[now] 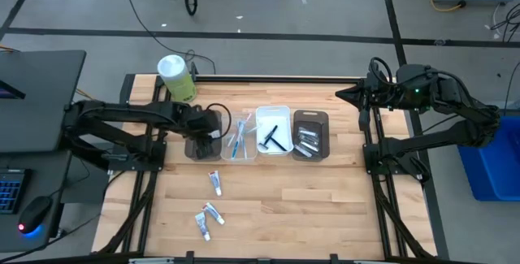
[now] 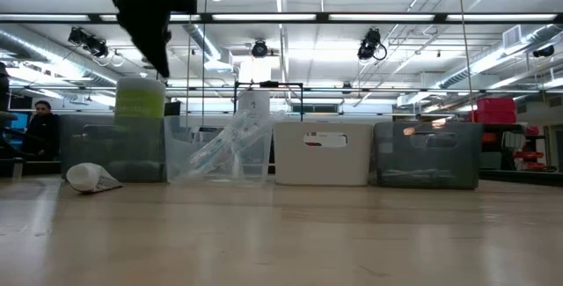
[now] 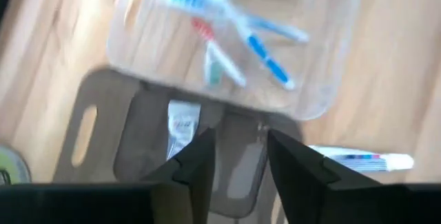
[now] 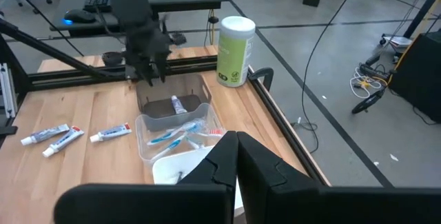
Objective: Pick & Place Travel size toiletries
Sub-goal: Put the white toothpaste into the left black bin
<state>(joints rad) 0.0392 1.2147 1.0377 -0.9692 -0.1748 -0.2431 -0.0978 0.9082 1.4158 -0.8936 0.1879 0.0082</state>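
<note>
My left gripper [image 3: 238,145] hangs open and empty above the dark tray [image 1: 198,144] at the left end of the tray row. One white toothpaste tube [image 3: 182,127] lies flat on that tray's floor. The clear tray [image 1: 240,140] beside it holds blue-white toothbrushes [image 3: 265,52]. A black razor [image 1: 272,136] lies in the white tray [image 1: 274,116], and silvery tubes [image 1: 305,142] lie in the right dark tray [image 1: 311,122]. Three more toothpaste tubes [image 1: 215,183] [image 1: 214,211] [image 1: 201,223] lie flat on the wooden table. My right gripper [image 4: 238,148] is shut and held high at the far right.
A green-white canister [image 1: 175,77] stands at the far left corner, behind the dark tray. The four trays form a row across the table's middle. Bare wood [image 1: 309,207] lies toward the near edge, right of the loose tubes. A person [image 2: 40,128] sits in the room beyond.
</note>
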